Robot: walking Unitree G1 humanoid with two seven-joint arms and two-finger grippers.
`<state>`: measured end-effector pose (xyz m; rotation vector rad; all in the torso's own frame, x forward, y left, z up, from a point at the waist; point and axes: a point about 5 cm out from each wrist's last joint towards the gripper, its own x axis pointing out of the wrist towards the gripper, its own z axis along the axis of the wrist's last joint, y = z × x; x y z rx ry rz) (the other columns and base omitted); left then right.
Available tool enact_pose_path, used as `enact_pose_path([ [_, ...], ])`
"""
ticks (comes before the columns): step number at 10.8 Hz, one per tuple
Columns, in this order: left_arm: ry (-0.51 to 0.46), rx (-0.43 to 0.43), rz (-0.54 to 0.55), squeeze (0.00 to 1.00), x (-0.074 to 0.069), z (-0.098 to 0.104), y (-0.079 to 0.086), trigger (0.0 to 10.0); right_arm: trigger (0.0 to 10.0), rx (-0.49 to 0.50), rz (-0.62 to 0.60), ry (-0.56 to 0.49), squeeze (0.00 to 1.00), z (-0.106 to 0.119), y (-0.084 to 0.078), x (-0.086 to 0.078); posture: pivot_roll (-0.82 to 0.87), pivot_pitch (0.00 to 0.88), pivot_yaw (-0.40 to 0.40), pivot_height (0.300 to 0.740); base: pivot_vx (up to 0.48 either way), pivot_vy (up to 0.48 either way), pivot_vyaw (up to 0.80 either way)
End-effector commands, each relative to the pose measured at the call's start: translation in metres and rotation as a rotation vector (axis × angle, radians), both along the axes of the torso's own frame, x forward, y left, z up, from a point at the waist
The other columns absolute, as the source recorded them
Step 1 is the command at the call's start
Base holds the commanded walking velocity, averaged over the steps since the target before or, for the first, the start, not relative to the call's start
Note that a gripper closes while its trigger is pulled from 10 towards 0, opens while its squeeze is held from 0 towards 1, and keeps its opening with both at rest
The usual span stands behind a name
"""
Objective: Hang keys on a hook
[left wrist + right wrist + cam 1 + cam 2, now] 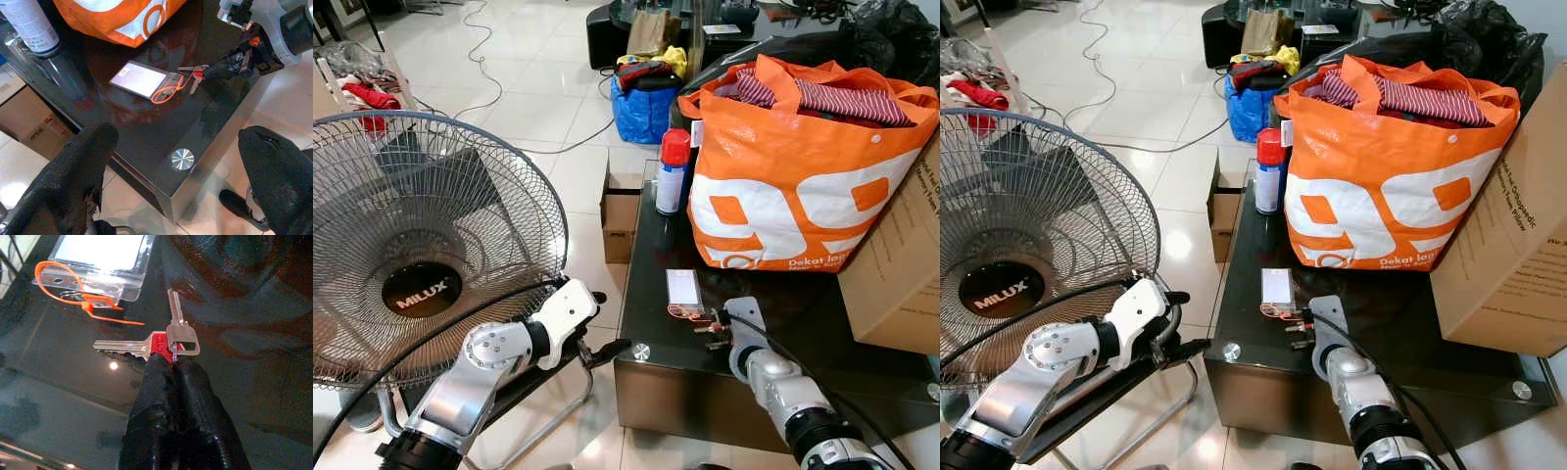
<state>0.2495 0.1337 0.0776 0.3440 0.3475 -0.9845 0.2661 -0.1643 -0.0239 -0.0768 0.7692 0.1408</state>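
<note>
Two silver keys (168,340) joined at a red head lie on the dark glass table (803,313). My right gripper (172,363) is shut on the keys at the ring, low over the table's front part. In the left eye view the keys (710,328) show just ahead of that wrist. A clear card sleeve (684,290) with an orange loop lies beside them, toward the bag. My left gripper (605,323) is open, off the table's front left corner, holding nothing; its wide-spread fingers (73,171) frame the corner.
A full orange shopping bag (793,186) and a spray can (673,171) stand at the table's back. A big cardboard box (901,274) sits on the right. A standing fan (421,245) is close on my left. A small carton (620,215) and a blue bag (641,108) sit on the floor.
</note>
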Motion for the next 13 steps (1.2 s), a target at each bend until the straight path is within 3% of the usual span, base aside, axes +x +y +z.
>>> enact_pose_path([
  [1,-0.006,0.021,-0.011,0.00,0.0012,0.0002,0.0010,10.0,10.0,0.027,-0.004,-0.026,1.00,0.0044,0.0021,0.0041,0.01,0.017,0.042,0.740,0.000,0.000,0.00],
  [3,-0.006,0.023,-0.012,0.00,0.0013,0.0002,0.0013,10.0,10.0,-0.012,0.007,-0.040,1.00,0.0063,0.0035,0.0073,0.02,0.017,0.042,0.740,0.000,0.000,0.00],
  [4,-0.007,0.023,-0.012,0.00,0.0013,0.0002,0.0013,10.0,10.0,-0.015,0.007,-0.039,0.85,0.0063,0.0036,0.0076,0.02,0.017,0.039,0.740,0.000,0.000,0.00],
  [5,-0.008,0.024,-0.011,0.00,0.0012,0.0003,0.0016,10.0,10.0,-0.015,0.008,-0.038,0.00,0.0062,0.0039,0.0078,0.02,0.017,0.039,0.740,0.000,0.000,0.00],
  [11,-0.007,0.030,-0.013,0.00,0.0010,0.0001,0.0028,10.0,10.0,-0.021,-0.011,-0.026,0.00,0.0032,0.0044,0.0067,0.02,0.017,0.042,0.740,0.000,0.000,0.00],
  [12,-0.008,0.031,-0.014,0.00,0.0010,0.0002,0.0028,10.0,8.6,-0.020,-0.013,-0.025,0.00,0.0031,0.0044,0.0068,0.02,0.017,0.042,0.740,0.000,0.000,0.00],
  [13,-0.009,0.032,-0.015,0.00,0.0010,0.0004,0.0026,10.0,3.8,-0.016,-0.012,-0.023,0.00,0.0028,0.0045,0.0066,0.02,0.016,0.044,0.740,0.000,0.000,0.00],
])
